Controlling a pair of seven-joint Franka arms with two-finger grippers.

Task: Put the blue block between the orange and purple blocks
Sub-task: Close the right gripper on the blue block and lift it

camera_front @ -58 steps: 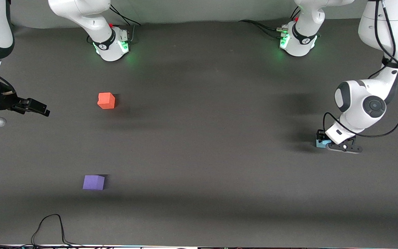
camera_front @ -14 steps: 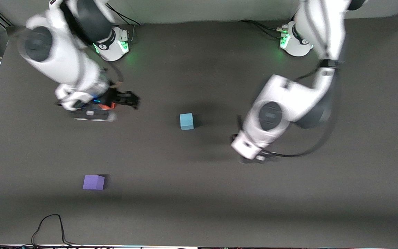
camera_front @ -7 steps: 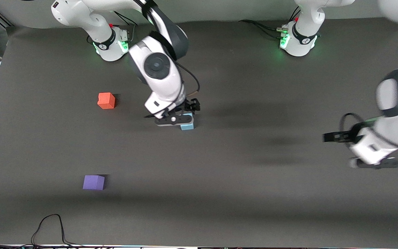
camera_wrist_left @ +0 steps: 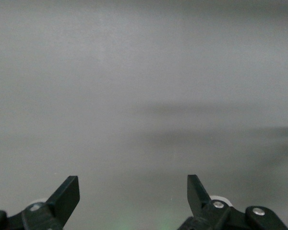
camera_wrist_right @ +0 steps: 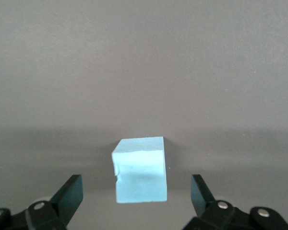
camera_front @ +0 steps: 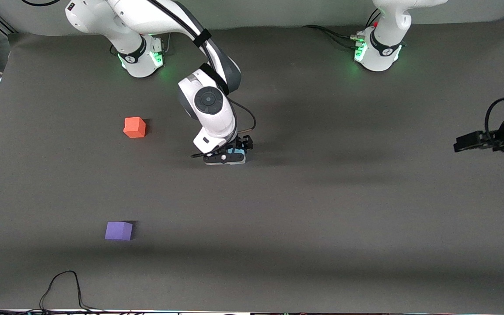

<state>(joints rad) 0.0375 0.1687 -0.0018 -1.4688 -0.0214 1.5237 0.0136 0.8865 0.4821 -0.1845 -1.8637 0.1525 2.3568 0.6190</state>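
The light blue block (camera_front: 236, 152) rests on the dark table (camera_front: 322, 227) near its middle, mostly covered by my right gripper (camera_front: 233, 156). In the right wrist view the blue block (camera_wrist_right: 139, 170) sits between the open fingers of the right gripper (camera_wrist_right: 136, 194), touching neither. The orange block (camera_front: 134, 127) lies toward the right arm's end. The purple block (camera_front: 118, 230) lies nearer the front camera than the orange one. My left gripper (camera_front: 461, 144) is open and empty above the left arm's end of the table; its own view (camera_wrist_left: 132, 192) shows only bare table.
The right arm's base (camera_front: 140, 57) and the left arm's base (camera_front: 376, 52) stand along the table's back edge. A black cable (camera_front: 61, 284) loops on the table at the edge nearest the front camera, close to the purple block.
The left gripper brought the blue block to the table's middle, released it and withdrew to its own end. The right gripper came over from its own end and lowered around the blue block.
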